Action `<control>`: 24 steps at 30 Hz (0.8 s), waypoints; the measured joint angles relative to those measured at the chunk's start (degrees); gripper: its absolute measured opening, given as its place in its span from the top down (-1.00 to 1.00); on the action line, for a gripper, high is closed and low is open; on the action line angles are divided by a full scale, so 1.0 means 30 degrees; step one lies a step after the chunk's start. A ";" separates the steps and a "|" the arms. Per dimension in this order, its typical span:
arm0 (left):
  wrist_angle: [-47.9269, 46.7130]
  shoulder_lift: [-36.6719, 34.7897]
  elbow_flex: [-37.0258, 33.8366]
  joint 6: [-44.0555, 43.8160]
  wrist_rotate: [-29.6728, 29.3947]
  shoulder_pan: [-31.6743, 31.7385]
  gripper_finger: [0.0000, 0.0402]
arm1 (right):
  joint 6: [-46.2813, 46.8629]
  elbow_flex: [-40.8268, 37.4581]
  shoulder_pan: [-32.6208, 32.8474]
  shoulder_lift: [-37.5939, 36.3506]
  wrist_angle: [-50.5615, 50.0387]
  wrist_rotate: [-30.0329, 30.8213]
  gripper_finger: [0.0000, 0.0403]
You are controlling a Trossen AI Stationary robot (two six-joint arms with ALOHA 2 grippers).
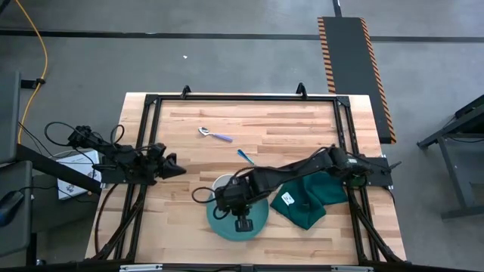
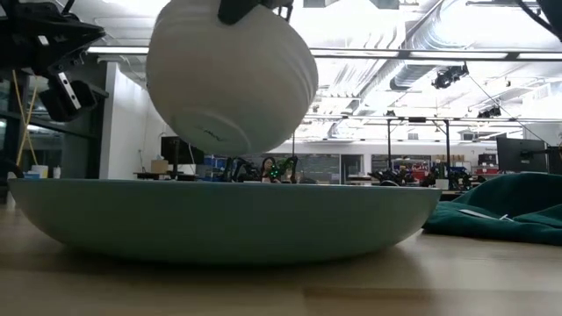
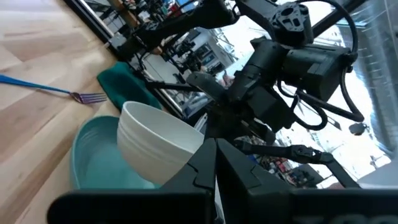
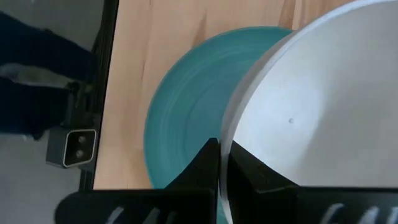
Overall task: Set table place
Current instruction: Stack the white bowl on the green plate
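The white bowl is held by its rim in the right tool, whose fingers are closed thinly across the rim wall, and it hangs tilted above the teal plate, clear of it in the low view. The plate lies on the counter near its front edge, just beside the dark green cloth. A pinch on a thin rim may be judged weak: if the bowl is released while tilted, it could rock, roll off the plate or chip it. The fork and spoon lie well apart, farther back. The left tool waits pinched together, holding nothing, at the left.
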 joint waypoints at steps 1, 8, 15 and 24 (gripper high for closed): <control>-0.0006 -0.0006 0.0000 0.0000 0.0104 0.0000 1.00 | -0.0078 0.0617 0.0000 0.0328 -0.0458 -0.0011 1.00; -0.0044 -0.0007 0.0000 -0.0015 0.0699 0.0000 1.00 | -0.0061 0.0468 -0.0013 0.0868 -0.1082 -0.0679 1.00; -0.0107 -0.0007 0.0000 -0.0004 0.0867 0.0000 1.00 | -0.0180 0.0454 0.0200 0.1076 -0.1300 -0.0593 1.00; -0.0132 -0.0007 0.0000 0.0000 0.1051 0.0000 1.00 | -0.0198 0.0454 0.0723 0.1876 -0.1436 -0.0530 1.00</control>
